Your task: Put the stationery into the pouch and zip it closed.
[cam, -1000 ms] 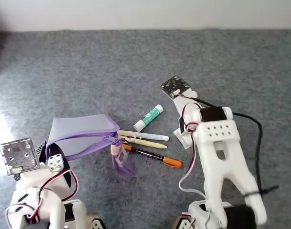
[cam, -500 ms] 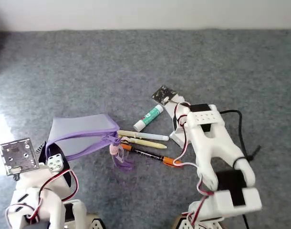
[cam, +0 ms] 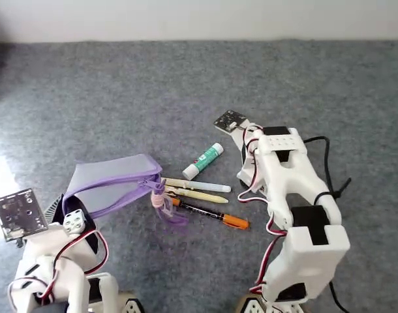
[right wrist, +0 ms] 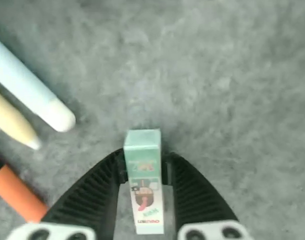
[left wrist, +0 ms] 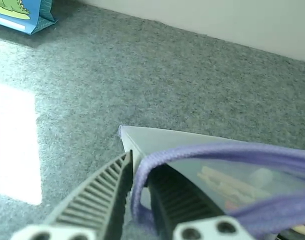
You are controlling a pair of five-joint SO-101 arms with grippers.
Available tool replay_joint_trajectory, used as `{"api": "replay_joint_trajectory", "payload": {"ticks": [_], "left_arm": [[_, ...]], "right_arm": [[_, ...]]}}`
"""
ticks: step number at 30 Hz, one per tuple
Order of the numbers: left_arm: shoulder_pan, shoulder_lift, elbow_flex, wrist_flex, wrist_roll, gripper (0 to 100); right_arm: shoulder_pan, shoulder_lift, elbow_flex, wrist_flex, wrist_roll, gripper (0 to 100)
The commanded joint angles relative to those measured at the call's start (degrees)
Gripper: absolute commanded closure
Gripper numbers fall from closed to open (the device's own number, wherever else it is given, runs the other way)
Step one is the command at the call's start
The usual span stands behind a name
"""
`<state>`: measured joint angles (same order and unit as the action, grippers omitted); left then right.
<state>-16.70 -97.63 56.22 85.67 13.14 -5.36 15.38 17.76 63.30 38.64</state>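
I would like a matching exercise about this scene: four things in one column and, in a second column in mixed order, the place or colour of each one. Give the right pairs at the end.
1. pouch
2. eraser
3. glue stick
4. pen

A. between the fingers of the right gripper
B. white and green, lying on the grey surface
C. purple, its edge between the fingers of the left gripper
D. dark barrel with an orange end, lying on the grey surface

Pairs: 1-C, 2-A, 3-B, 4-D.
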Motion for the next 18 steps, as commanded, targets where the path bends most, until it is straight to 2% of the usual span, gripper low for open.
{"api": "replay_joint_trajectory", "payload": {"ticks": [1,6,18], "left_arm": [[0.0,0.6,-0.7,0.0,0.9,99],[-0.1,1.1,-2.4,1.1,1.0,99],[-0.3,2.6,-3.4,3.8,1.0,99]], "right_arm": [[1.4,-5.0,-1.1,5.1,0.4,99.0],[2.6,-14.5,-1.1,14.3,0.1,99.1],[0.8,-41.5,-1.1,32.4,-16.2,99.1]]}}
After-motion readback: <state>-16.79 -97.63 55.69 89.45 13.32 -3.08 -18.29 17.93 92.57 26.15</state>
